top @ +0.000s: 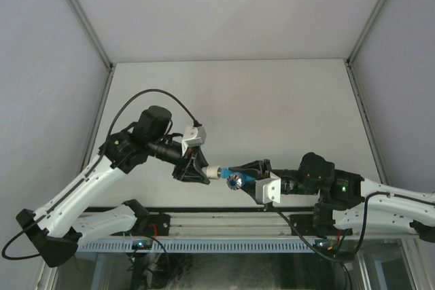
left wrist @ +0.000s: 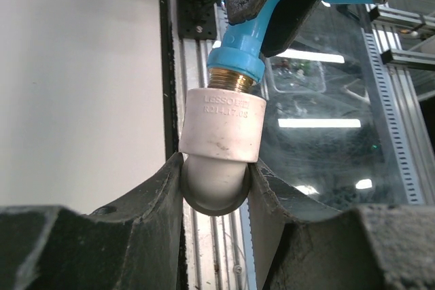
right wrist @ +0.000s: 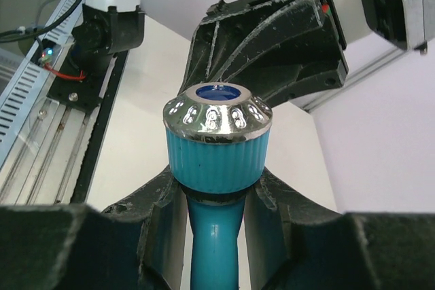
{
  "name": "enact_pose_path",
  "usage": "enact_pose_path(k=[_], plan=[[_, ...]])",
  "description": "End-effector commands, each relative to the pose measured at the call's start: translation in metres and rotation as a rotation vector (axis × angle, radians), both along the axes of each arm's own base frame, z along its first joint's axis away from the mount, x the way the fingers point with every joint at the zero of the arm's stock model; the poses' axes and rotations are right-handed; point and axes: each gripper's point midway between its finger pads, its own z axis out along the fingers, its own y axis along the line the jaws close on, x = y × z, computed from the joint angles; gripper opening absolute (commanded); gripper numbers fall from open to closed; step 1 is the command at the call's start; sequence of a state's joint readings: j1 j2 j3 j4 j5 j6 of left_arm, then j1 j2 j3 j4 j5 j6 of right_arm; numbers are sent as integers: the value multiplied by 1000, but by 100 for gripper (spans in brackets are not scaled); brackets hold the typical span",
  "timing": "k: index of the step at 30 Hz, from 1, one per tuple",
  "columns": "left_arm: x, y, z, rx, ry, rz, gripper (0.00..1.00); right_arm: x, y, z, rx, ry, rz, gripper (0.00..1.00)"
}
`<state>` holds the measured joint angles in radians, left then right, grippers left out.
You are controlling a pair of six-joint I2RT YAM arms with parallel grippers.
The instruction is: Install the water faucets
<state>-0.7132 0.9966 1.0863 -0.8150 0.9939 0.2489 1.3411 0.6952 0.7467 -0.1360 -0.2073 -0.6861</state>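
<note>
Above the near edge of the table [top: 272,100], between the two arms, the water faucet [right wrist: 216,157] and the white pipe fitting [left wrist: 221,127] are brought together end to end. The left gripper [left wrist: 214,168] is closed on the rounded lower part of the fitting, one finger on each side, with the open mouth of the fitting facing the faucet. The right gripper [right wrist: 216,188] is closed on the blue body of the faucet, just below the ribbed handle [right wrist: 217,117] with its chrome cap. The brass-coloured threaded end [left wrist: 230,81] stands in the mouth of the fitting. A short band of thread is exposed between the blue collar and the white rim, so the collar and rim are near each other but apart. The two parts appear closely in line in the left wrist view. Judged from this, engagement is made and the joint is partly run in. How deep the thread sits inside the fitting cannot be told. What is left, by this reading, is to turn the faucet until the collar seats against the rim, then release. Only one faucet shows in any view.
</note>
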Motion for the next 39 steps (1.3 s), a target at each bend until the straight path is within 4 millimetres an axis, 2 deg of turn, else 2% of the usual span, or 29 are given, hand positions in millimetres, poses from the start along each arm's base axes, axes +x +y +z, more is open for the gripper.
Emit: enact_pose_path(k=[1, 9, 15, 20, 35, 39], plan=[[29, -14, 38, -151, -193, 99, 0, -20, 13, 14, 75, 118, 69, 0], [23, -9, 44, -184, -308, 55, 0, -33, 10, 30, 131, 199, 153, 0], [15, -2, 38, -161, -396, -6, 0, -30, 2, 40, 164, 241, 152, 0], [18, -2, 35, -134, -419, -6, 0, -31, 0, 41, 166, 273, 163, 0], [29, -2, 36, -130, -546, 64, 0, -4, 13, 42, 198, 435, 7, 0], [21, -1, 35, -176, -612, 22, 0, -1, 13, 43, 214, 486, -6, 0]])
